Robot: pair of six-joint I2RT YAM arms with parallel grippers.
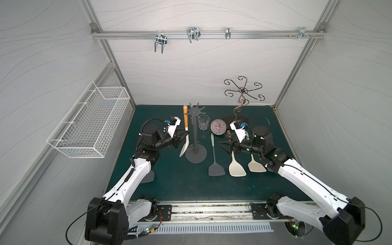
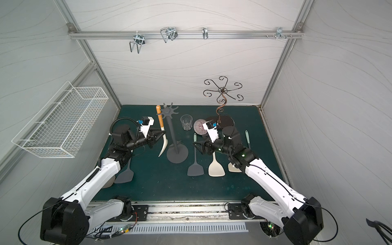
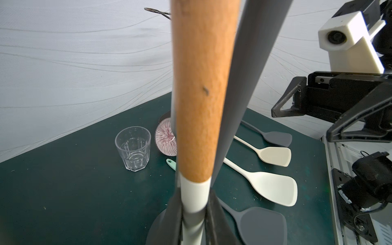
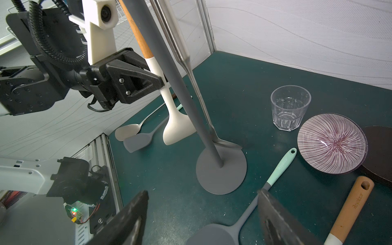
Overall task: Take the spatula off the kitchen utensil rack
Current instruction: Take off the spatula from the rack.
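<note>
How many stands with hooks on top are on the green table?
2. The grey kitchen utensil rack stands near the middle; the curly bronze wire stand is further back, toward the robot's right. None seems hidden.

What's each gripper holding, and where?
Left gripper clamps the spatula at its white neck, just below the wood handle. Right gripper: open, empty.

Royalstar on mint handle (image 4: 282,167), wooden handle (image 4: 356,206)

The kitchen utensil rack (image 1: 194,135) stands just beside the spatula (image 1: 185,118); mat (image 1: 180,180) in front bare.
</note>
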